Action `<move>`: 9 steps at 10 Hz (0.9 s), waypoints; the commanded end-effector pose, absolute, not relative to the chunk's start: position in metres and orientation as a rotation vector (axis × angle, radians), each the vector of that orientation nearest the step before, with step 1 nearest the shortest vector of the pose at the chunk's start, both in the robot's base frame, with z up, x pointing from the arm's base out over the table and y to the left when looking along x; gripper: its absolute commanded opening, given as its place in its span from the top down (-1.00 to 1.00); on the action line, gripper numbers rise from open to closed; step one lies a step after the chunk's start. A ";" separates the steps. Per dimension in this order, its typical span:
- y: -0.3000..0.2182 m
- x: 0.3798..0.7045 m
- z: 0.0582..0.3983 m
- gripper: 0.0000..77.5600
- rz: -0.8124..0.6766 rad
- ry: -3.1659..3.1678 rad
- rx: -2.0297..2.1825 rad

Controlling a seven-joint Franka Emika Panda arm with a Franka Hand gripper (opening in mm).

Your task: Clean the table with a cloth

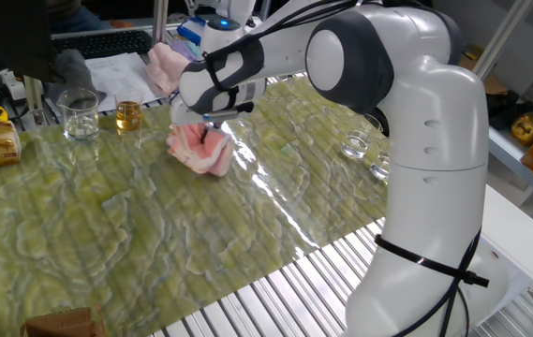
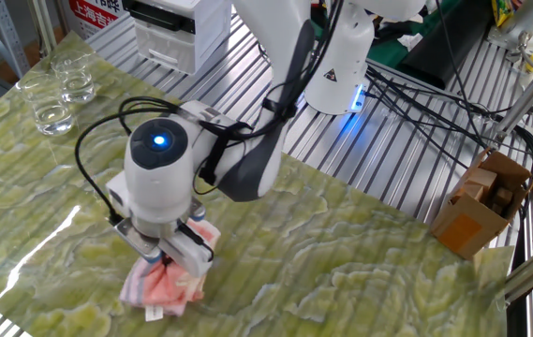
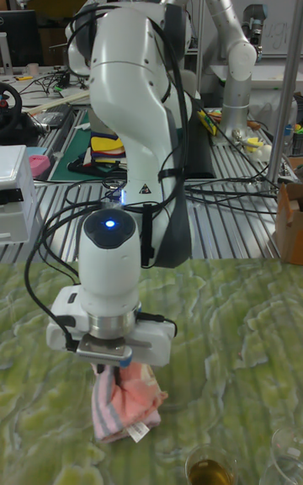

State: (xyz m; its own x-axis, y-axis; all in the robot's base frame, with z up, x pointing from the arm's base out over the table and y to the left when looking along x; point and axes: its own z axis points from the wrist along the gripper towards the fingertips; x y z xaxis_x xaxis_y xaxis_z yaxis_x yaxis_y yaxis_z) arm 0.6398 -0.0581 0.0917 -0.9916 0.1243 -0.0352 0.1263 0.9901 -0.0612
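Note:
The salmon-pink cloth (image 1: 200, 150) (image 2: 160, 282) (image 3: 126, 405) lies bunched on the green and yellow marbled table (image 1: 135, 234) (image 2: 341, 271) (image 3: 236, 325). My gripper (image 1: 212, 134) (image 2: 169, 262) (image 3: 116, 369) points straight down onto the cloth, shut on its top folds and pressing it to the surface. A white label hangs from the cloth's near corner in the tall fixed view. The fingertips are buried in the fabric.
A glass beaker (image 1: 80, 114) and a small glass of amber liquid (image 1: 127, 115) (image 3: 209, 466) stand close to the cloth. A paler pink cloth (image 1: 163, 64) and grey fabric (image 1: 74, 65) lie behind them. Clear glasses (image 1: 355, 145) (image 2: 55, 94) stand further off. Metal slats (image 1: 285, 290) edge the table.

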 end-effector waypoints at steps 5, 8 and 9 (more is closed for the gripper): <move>-0.085 0.646 0.087 0.97 -0.126 3.069 0.073; -0.090 0.650 0.089 0.97 -0.142 3.069 0.048; -0.091 0.651 0.091 0.97 -0.152 3.071 0.026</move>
